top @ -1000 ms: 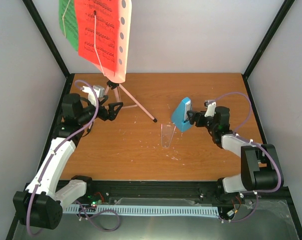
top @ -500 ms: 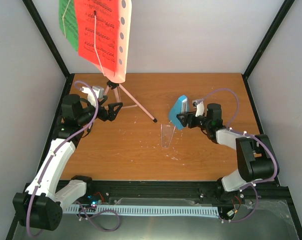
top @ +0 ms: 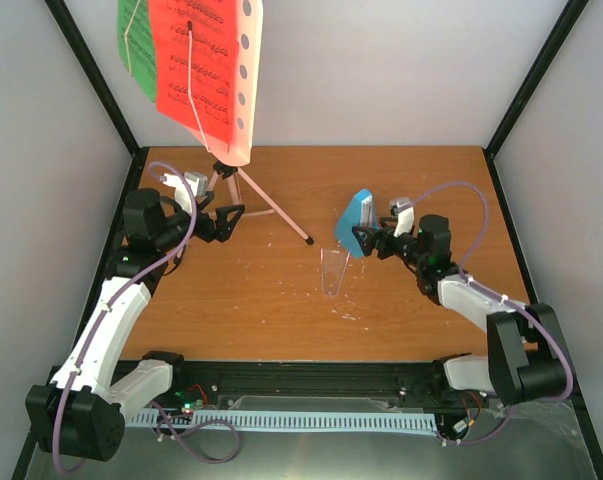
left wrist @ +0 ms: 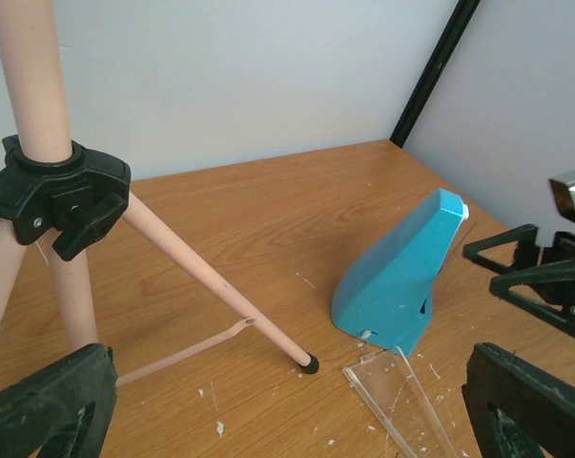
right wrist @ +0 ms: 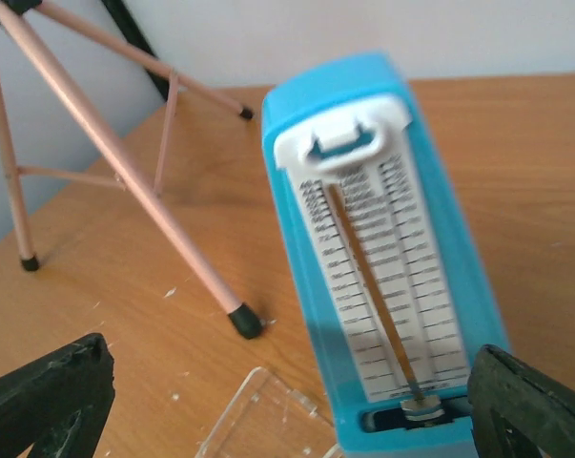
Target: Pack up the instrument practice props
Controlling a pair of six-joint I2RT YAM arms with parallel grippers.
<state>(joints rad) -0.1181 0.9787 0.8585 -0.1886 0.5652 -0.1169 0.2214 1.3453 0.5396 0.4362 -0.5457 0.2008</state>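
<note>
The blue metronome [top: 358, 221] stands tilted on the table [top: 231, 310], right of centre, with its clear cover [top: 333, 272] lying flat just in front. We see the right gripper [top: 364, 241] spread wide in front of its dial; whether a finger touches it, we cannot tell. The left gripper [top: 229, 222] gapes empty beside the pink music stand [top: 271, 208], which carries red pages [top: 191, 60] and green pages [top: 131, 40].
</note>
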